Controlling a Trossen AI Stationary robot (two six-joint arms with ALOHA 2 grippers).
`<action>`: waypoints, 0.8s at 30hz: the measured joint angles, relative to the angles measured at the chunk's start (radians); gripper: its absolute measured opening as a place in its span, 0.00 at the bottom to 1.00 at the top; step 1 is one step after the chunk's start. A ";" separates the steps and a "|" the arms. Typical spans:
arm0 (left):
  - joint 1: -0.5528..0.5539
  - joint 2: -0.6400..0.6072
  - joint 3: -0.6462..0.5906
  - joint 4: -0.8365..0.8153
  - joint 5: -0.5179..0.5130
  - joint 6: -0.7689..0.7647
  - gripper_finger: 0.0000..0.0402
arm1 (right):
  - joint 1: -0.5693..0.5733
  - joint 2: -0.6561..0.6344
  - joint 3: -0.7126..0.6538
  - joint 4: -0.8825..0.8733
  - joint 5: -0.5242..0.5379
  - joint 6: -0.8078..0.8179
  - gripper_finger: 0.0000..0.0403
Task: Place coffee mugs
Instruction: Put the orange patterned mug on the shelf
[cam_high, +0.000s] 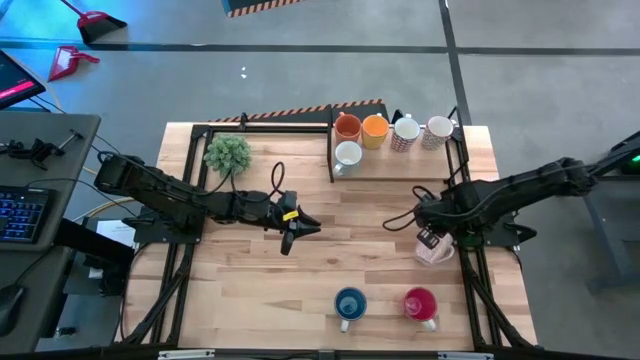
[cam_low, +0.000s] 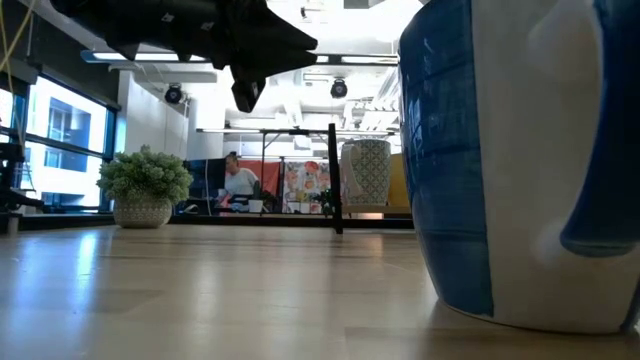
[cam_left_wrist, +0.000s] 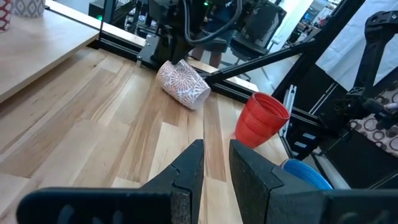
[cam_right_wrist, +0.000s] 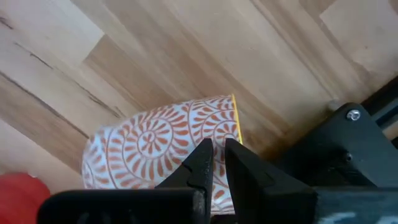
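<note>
The blue mug (cam_low: 520, 160) stands nearest the low camera, glossy blue with a white band and a rounded handle, upright at the bench's (cam_high: 250, 270) front edge; beside it stands the red mug (cam_high: 421, 303), smooth and slightly tapered; I can read no writing or brand on any of them; the bench is pale wooden planks with a dark metal frame along its sides.

My right hand (cam_right_wrist: 217, 155) is down over the patterned mug (cam_right_wrist: 161, 146), which lies tipped on its side by the bench's right rail; its white glaze carries orange spiral rosettes and a thin yellow line at the rim; my fingers sit close together at its rim, but I cannot tell whether they pinch it.

My left hand (cam_high: 296, 228) hovers above the middle of the bench, its dark fingers narrow and holding nothing, well apart from every mug.

On the raised wooden shelf (cam_high: 440, 160) at the back stand two orange mugs (cam_high: 360, 128), one white mug (cam_high: 348, 154) and two more patterned ones (cam_high: 405, 134); a small green potted plant (cam_high: 228, 152) sits at the back left.
</note>
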 joint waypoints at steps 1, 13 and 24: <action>0.000 0.000 0.000 0.000 0.000 0.000 0.16 | 0.000 0.003 0.000 0.000 -0.001 0.000 0.09; 0.000 0.000 0.000 -0.005 0.000 0.008 0.16 | 0.000 0.035 0.000 0.188 0.100 0.054 0.09; 0.000 0.000 0.000 -0.009 0.000 0.009 0.16 | 0.042 -0.038 0.000 0.264 -0.038 0.014 0.09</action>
